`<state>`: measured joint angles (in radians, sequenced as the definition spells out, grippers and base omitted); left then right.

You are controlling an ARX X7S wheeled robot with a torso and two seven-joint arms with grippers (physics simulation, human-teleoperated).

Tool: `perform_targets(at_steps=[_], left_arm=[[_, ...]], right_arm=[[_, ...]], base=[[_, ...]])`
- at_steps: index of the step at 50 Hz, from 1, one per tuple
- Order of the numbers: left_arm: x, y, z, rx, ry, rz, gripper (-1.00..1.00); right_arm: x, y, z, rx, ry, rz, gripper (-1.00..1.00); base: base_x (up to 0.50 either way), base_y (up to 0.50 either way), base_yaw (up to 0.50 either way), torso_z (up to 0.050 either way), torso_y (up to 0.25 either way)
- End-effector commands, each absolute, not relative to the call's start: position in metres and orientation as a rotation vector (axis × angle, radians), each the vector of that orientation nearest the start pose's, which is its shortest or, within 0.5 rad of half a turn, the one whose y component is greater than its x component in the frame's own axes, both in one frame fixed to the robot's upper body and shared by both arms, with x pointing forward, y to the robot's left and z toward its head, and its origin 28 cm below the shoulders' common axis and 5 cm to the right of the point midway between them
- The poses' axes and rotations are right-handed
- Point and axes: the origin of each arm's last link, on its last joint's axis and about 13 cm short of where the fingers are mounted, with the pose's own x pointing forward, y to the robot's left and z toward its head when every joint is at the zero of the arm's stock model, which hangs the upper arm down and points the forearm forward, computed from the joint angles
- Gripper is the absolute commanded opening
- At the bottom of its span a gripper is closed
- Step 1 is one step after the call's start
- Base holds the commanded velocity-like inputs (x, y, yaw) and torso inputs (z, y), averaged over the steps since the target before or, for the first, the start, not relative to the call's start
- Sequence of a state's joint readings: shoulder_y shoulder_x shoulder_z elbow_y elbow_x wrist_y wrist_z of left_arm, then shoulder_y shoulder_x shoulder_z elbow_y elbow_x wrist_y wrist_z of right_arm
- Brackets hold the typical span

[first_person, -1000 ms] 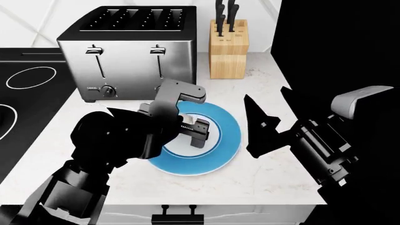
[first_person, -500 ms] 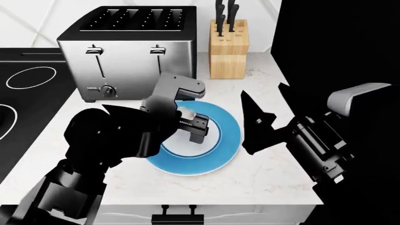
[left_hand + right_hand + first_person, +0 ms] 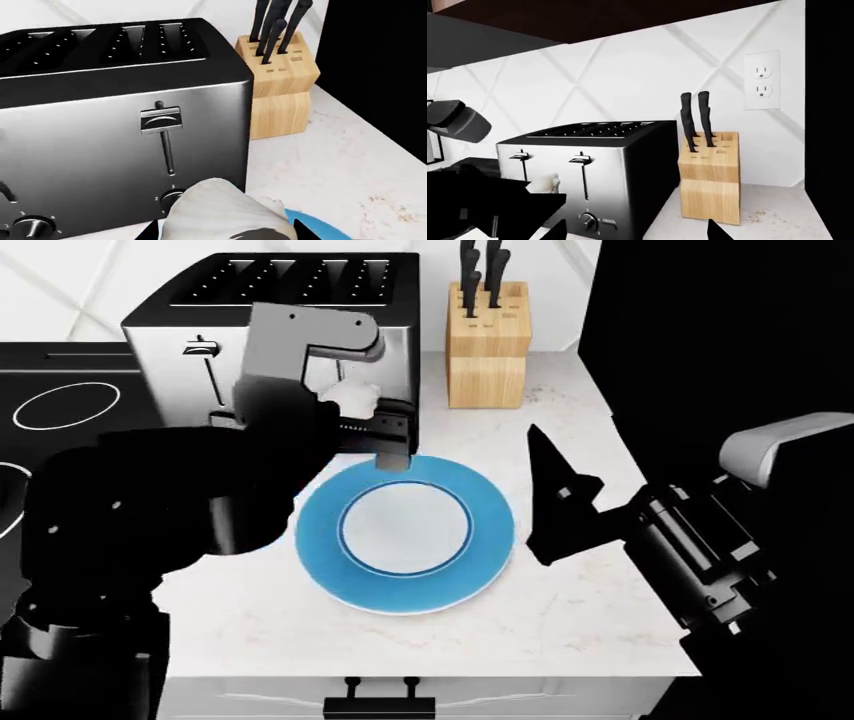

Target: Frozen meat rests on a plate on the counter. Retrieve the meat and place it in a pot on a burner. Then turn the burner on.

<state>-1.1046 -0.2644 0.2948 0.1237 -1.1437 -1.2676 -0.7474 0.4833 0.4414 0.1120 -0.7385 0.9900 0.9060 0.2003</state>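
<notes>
My left gripper (image 3: 363, 408) is shut on the frozen meat (image 3: 354, 395), a small pale lump, and holds it in the air in front of the toaster, above the far edge of the plate (image 3: 491, 530). The plate, blue-rimmed with a bare white centre, lies on the white counter (image 3: 561, 615). In the left wrist view the meat (image 3: 220, 212) fills the space between the fingertips, with a bit of blue rim (image 3: 323, 231) beside it. My right gripper (image 3: 561, 502) is open and empty, just right of the plate. The pot is out of view.
A chrome toaster (image 3: 267, 310) stands behind the plate, with a wooden knife block (image 3: 487, 345) to its right. The black cooktop (image 3: 80, 455) with white burner circles lies at the far left. The counter's front edge is near the plate.
My left gripper has risen off the plate with the meat and moved back and left toward the toaster. The plate's centre is now bare. The right gripper has hardly moved.
</notes>
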Motion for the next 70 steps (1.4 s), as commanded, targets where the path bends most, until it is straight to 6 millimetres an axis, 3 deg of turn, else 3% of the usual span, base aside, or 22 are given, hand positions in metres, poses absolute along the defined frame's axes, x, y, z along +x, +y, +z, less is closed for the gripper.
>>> perform_targets(at_steps=[1,8,24,70], left_arm=[[0.276,0.188,0.295,-0.033,0.086,-0.179,-1.00],[0.261,0.196,0.308,-0.064,0.049,-0.162,-1.00],[0.257,0.208,0.321,-0.095,-0.006,-0.111,-1.00],[0.264,0.213,0.325,-0.099,-0.029,-0.085,-1.00]], right_arm=[[0.216,-0.133,0.221,0.114,-0.213,0.400,1.00],[0.216,-0.130,0.221,0.097,-0.212,0.420,1.00],[0.218,-0.125,0.222,0.084,-0.208,0.429,1.00],[0.218,-0.123,0.218,0.078,-0.192,0.441,1.00]], base=[[0.00,0.10,0.00,0.000,0.000],[0.00,0.50,0.00,0.000,0.000],[0.00,0.50,0.00,0.000,0.000],[0.00,0.50,0.00,0.000,0.000]])
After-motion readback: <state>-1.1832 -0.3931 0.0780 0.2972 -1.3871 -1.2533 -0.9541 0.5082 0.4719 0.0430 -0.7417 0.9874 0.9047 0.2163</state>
